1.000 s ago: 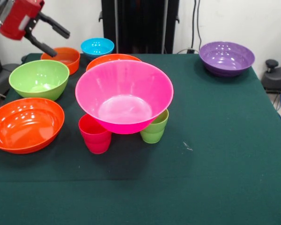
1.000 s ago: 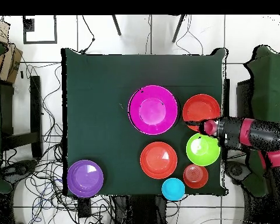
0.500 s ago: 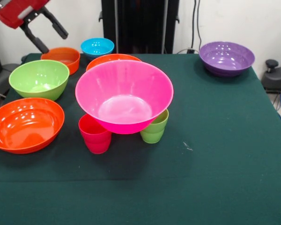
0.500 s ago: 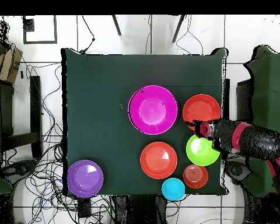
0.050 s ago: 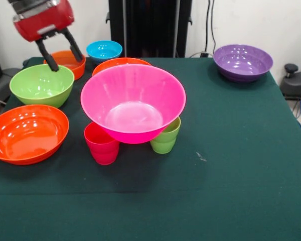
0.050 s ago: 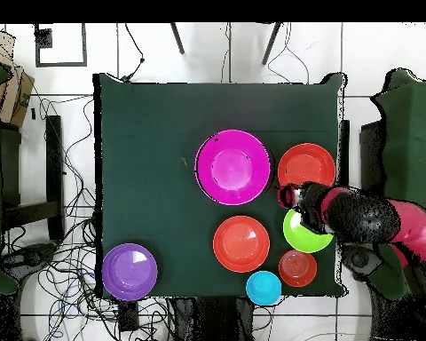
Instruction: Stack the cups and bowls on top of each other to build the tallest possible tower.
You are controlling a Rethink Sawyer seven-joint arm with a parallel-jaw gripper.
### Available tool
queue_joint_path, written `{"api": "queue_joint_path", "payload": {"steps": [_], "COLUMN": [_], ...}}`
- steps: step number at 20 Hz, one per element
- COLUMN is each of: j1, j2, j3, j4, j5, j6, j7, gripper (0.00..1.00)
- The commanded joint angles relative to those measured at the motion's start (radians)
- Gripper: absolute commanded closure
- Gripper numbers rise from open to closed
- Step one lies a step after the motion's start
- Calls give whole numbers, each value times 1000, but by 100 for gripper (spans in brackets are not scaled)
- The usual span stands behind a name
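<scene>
- I am holding my tool (image 5: 62, 56) up in the air over the near rim of the shiny round green plastic bowl (image 5: 41, 84), and its two black fingers (image 5: 47, 56) are spread apart with nothing between them.
- The big deep pink plastic bowl (image 5: 133, 102) is sitting on top of the small red plastic cup (image 5: 101, 144) and the small light green plastic cup (image 5: 165, 136), near the middle of the dark green counter (image 5: 231, 160).
- A wide orange plastic bowl (image 5: 26, 133) is resting just in front of the green one, and a small orange bowl (image 5: 67, 59) and a small blue bowl (image 5: 104, 49) are sitting behind it.
- The purple plastic bowl (image 5: 242, 62) is waiting well apart, in the far corner.
- I think the green bowl could slip, because its side is smooth and slanted.
- I think the pink bowl could tip off its cups if I bump it or put weight on one side.
</scene>
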State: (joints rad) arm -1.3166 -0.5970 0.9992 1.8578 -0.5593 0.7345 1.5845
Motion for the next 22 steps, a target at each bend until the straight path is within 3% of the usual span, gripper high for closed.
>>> {"api": "queue_joint_path", "payload": {"steps": [1, 8, 13, 15, 20, 22], "j1": [82, -25, -70, -61, 66, 93], "j2": [-169, -510, -640, -641, -499, -478], "j3": [-160, 17, 99, 81, -158, -212], "j4": [203, 520, 653, 677, 599, 572], "j5": [-84, 160, 277, 272, 58, 23], "j6": [-116, -135, -198, -234, -312, -318], "j7": [201, 184, 152, 165, 259, 260], "gripper": [0, 0, 0, 0, 0, 0]}}
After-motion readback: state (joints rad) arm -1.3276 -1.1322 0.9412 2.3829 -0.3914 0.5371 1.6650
